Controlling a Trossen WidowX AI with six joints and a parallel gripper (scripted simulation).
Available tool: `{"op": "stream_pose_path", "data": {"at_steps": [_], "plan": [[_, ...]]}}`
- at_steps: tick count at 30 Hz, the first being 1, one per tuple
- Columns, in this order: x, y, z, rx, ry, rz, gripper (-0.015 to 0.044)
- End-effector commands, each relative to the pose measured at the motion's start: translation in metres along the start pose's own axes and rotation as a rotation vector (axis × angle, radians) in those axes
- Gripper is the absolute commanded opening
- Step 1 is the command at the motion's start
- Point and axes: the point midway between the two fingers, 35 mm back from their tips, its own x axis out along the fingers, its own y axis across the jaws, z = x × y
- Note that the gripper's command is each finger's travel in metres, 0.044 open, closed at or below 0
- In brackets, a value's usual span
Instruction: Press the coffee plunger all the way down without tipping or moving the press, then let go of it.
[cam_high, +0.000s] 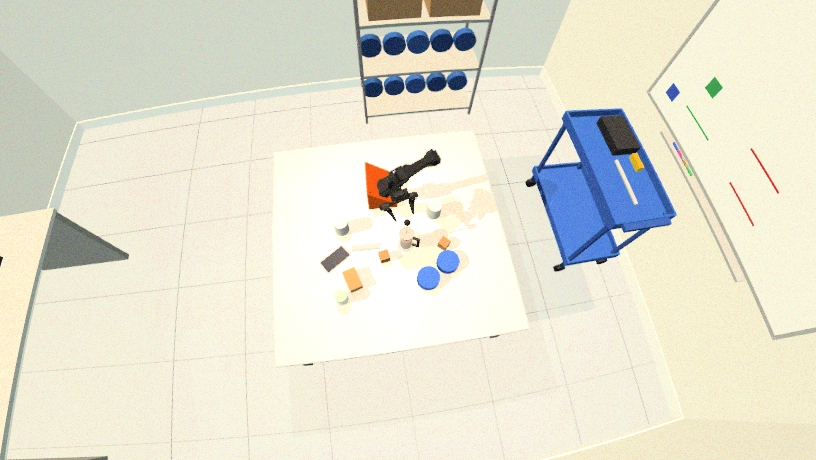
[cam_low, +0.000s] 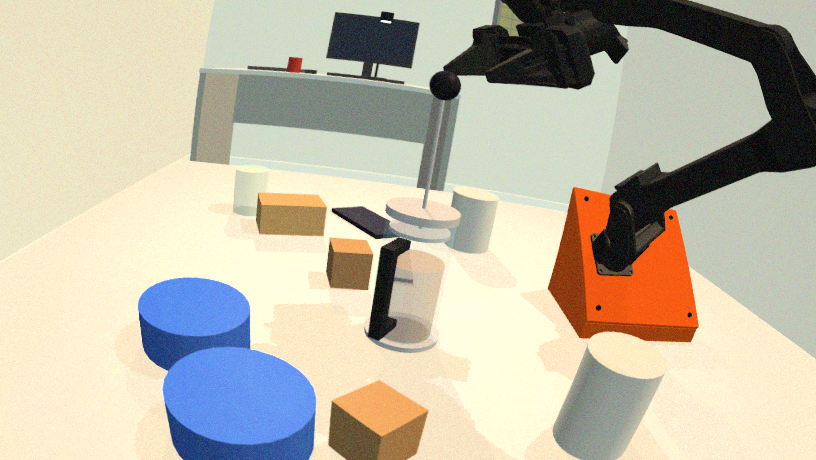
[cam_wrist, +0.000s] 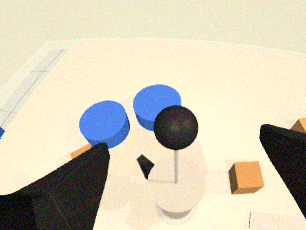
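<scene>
while fingers spread wide and empty, black plunger knob (cam_wrist: 176, 127) between them, raised, press (cam_low: 408, 291) upright

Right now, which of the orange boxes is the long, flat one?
The orange box at the far left, beside the pale green cylinder. It is stretched out long; the other orange boxes are cube-shaped.

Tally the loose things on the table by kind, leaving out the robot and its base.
Coffee press: 1
Blue discs: 2
Tan boxes: 3
Pale cylinders: 3
Dark flat slab: 1
Pale flat bar: 1
Total: 11
</scene>
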Motion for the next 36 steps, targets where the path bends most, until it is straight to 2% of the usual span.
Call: {"op": "stream_pose_path", "data": {"at_steps": [1,21,32,36], "plan": [[0.006,-0.002,-0.003,0.010,0.008,-0.004,0.0440],[0.031,0.004,0.001,0.009,-0.016,0.005,0.0440],[0.031,0.004,0.001,0.009,-0.016,0.005,0.0151],[0.031,0.004,0.001,0.009,-0.016,0.005,0.0129]]}}
